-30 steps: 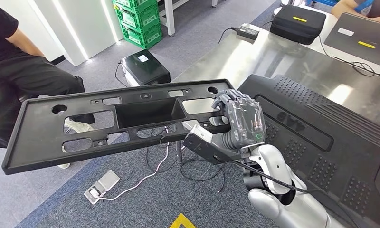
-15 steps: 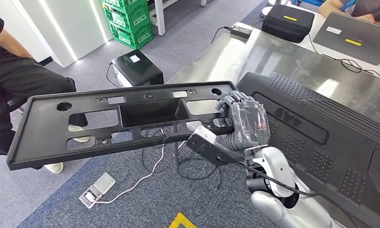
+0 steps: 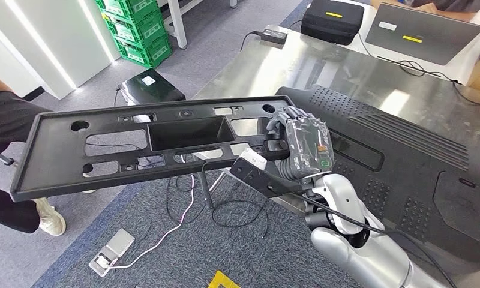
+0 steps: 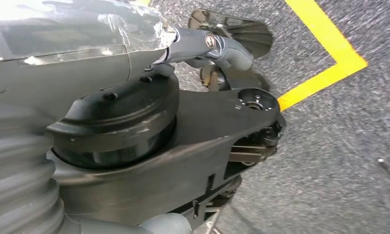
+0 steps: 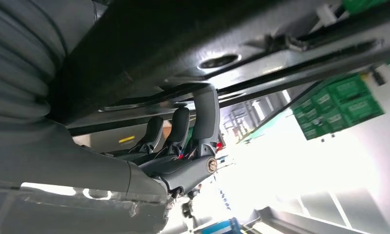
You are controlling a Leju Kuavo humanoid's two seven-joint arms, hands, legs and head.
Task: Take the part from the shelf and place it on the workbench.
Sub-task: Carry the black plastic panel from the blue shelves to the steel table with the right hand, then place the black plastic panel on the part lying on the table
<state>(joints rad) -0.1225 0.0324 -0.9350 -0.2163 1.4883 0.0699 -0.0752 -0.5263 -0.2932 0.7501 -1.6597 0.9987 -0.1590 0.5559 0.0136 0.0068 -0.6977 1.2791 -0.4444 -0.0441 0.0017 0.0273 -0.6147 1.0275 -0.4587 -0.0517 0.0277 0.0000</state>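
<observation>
At centre frame in the head view, your right robot hand (image 3: 302,147) grips the long black part (image 3: 147,147) by its right end, fingers (image 5: 205,114) hooked over the edge. Left of the steel worktop (image 3: 321,69), it hangs over carpet. Your left robot hand (image 4: 222,44) is mostly hidden; I cannot tell its state.

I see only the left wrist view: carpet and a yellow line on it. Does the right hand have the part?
Observer: Yes. In the head view the right hand grips the long black part at one end.
Operator: Is the part above the workbench?
Observer: Mostly not. It juts out over the carpet; just the gripped end is near the edge of the workbench.
Operator: Does something lie on the bench there?
Observer: Yes, a big black panel, right beside the hand.
</observation>
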